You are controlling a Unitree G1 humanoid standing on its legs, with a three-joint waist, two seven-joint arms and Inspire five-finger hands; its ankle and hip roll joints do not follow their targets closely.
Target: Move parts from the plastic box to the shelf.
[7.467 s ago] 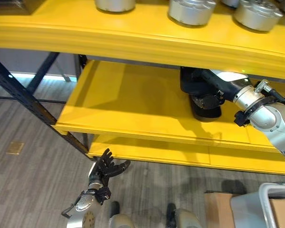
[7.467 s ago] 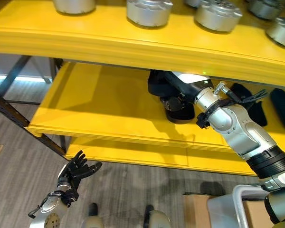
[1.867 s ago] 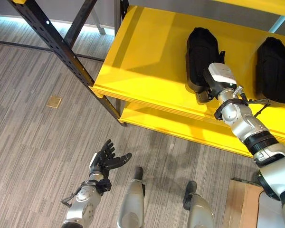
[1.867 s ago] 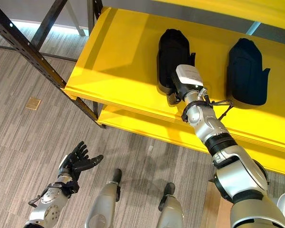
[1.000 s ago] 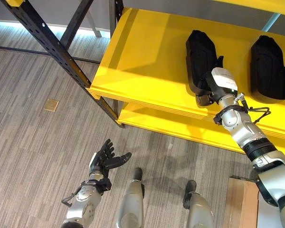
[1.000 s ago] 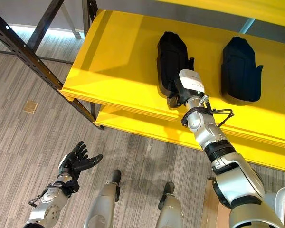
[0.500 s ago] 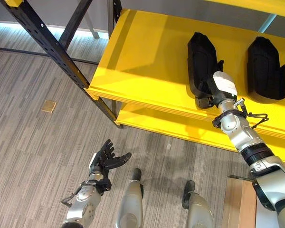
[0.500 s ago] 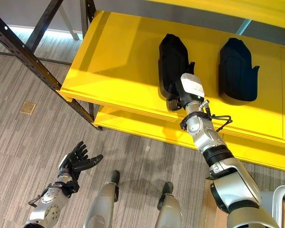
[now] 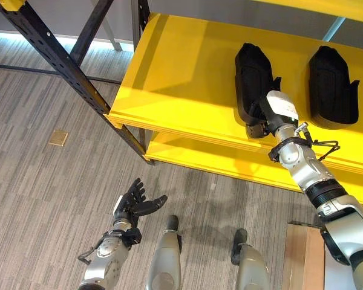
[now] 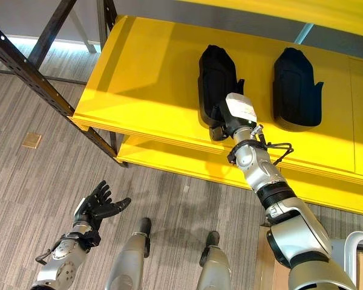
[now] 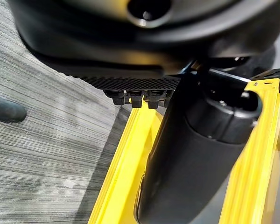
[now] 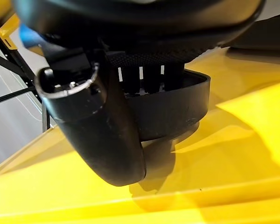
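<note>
parts lie on the yellow shelf (image 9: 181, 72): two black parts side by side, well apart. the left black part (image 9: 252, 81) sits near the shelf's front edge, and the right hand (image 9: 258, 124) is at its near end, thumb (image 12: 100, 135) curled under the part's rim and fingers (image 12: 149, 77) over it (a pinch on the part). the right black part (image 9: 331, 87) lies alone further right. the left hand (image 9: 133, 205) hangs low over the floor (image 9: 42, 181), fingers spread and holding nothing.

Two black parts (image 9: 253, 81) on a yellow shelf (image 9: 181, 78), grey striped floor (image 9: 42, 181).
</note>
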